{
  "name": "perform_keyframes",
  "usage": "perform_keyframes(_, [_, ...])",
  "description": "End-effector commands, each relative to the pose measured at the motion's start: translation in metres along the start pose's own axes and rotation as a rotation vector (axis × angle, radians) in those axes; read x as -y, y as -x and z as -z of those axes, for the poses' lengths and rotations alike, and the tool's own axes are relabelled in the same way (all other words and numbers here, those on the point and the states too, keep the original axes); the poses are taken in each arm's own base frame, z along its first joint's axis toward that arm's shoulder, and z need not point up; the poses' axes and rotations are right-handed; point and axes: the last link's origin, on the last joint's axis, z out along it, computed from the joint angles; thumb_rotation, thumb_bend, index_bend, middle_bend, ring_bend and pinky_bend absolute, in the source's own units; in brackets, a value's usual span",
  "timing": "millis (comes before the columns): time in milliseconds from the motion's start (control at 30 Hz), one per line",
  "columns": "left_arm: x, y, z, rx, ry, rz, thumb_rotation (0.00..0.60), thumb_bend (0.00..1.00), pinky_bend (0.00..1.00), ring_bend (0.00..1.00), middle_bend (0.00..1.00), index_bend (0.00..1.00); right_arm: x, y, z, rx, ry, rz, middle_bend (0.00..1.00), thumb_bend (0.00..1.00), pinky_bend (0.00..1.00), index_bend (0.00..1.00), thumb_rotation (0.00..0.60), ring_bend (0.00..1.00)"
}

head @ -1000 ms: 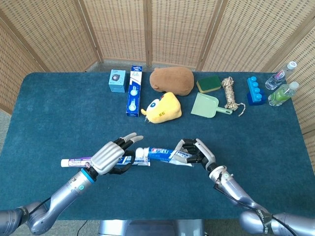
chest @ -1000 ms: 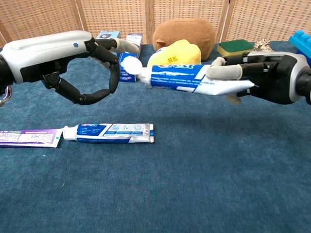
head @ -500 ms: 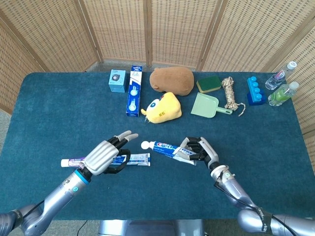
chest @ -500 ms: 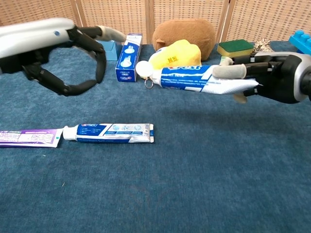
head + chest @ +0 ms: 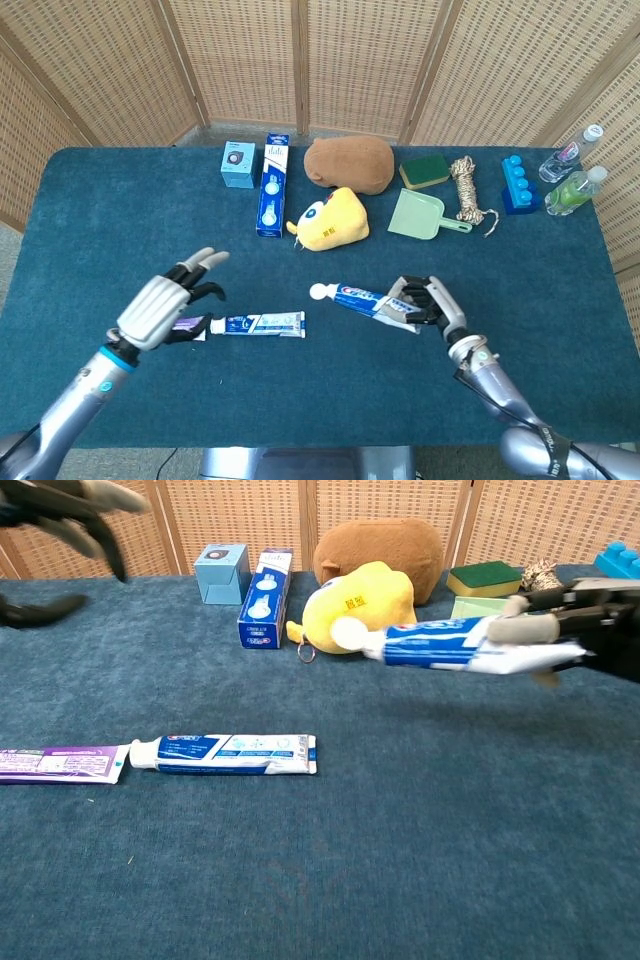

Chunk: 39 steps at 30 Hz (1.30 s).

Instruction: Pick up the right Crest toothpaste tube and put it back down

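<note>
Tube [image 5: 460,645] | flat plastic, white round cap | right robot hand [image 5: 590,630] grips (airborne)

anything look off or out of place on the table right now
Only the Crest toothpaste tube: the right hand holds it by its crimped end, lifted off the table. The other toothpaste tube lies flat. Nothing looks spilled or damaged.

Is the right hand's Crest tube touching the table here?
Apart. Chest view shows the Crest tube held in the right hand, with bare table below it.

Head view looks steeply down; chest view sits low (both share the table [image 5: 90,230]).
</note>
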Motion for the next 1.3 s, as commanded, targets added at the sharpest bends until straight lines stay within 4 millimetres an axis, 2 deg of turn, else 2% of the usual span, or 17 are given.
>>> perform_keyframes(33, [0.018,-0.016,0.029,-0.037,-0.087,-0.015,0.600,0.41,0.20,0.00,0.08,0.37,-0.005,-0.025,0.007,-0.032,0.014,0.025,0.79,0.51,0.75,0.91,0.600,0.76])
perform_keyframes(267, [0.044,-0.038,0.077,-0.096,-0.252,-0.024,0.600,0.41,0.20,0.00,0.08,0.36,-0.015,-0.066,0.022,-0.058,0.035,0.079,0.79,0.49,0.74,0.91,0.600,0.75])
perform_keyframes(467, [0.060,-0.047,0.110,-0.139,-0.369,0.002,0.600,0.41,0.20,0.00,0.08,0.36,-0.025,-0.090,0.032,-0.077,0.045,0.101,0.79,0.48,0.73,0.91,0.600,0.74])
perform_keyframes(700, [0.068,-0.053,0.127,-0.174,-0.423,0.000,0.600,0.41,0.20,0.00,0.08,0.36,-0.034,-0.096,0.028,-0.065,0.043,0.108,0.77,0.48,0.70,0.91,0.600,0.71])
perform_keyframes(800, [0.069,-0.056,0.130,-0.186,-0.427,-0.007,0.600,0.41,0.20,0.00,0.08,0.36,-0.037,-0.096,0.025,-0.054,0.040,0.136,0.73,0.46,0.61,0.89,0.600,0.63])
perform_keyframes(933, [0.070,-0.059,0.135,-0.201,-0.435,-0.002,0.600,0.41,0.20,0.00,0.08,0.36,-0.045,-0.097,0.021,-0.041,0.039,0.169,0.62,0.44,0.33,0.77,0.600,0.46])
perform_keyframes(1000, [0.070,-0.059,0.137,-0.203,-0.437,0.000,0.600,0.41,0.20,0.00,0.08,0.36,-0.049,-0.097,0.018,-0.055,0.020,0.176,0.57,0.45,0.26,0.70,0.600,0.41])
perform_keyframes(1100, [0.070,-0.060,0.139,-0.210,-0.438,0.001,0.600,0.41,0.20,0.00,0.08,0.36,-0.053,-0.095,0.015,-0.070,-0.019,0.165,0.49,0.45,0.23,0.62,0.600,0.32])
perform_keyframes(1233, [0.070,-0.061,0.142,-0.219,-0.439,0.003,0.600,0.41,0.20,0.00,0.08,0.35,-0.055,-0.097,0.012,-0.096,-0.058,0.189,0.34,0.44,0.20,0.41,0.599,0.17])
perform_keyframes(1300, [0.071,-0.061,0.143,-0.219,-0.441,0.004,0.600,0.41,0.20,0.00,0.08,0.35,-0.055,-0.098,0.013,-0.110,-0.073,0.189,0.28,0.43,0.19,0.34,0.578,0.12])
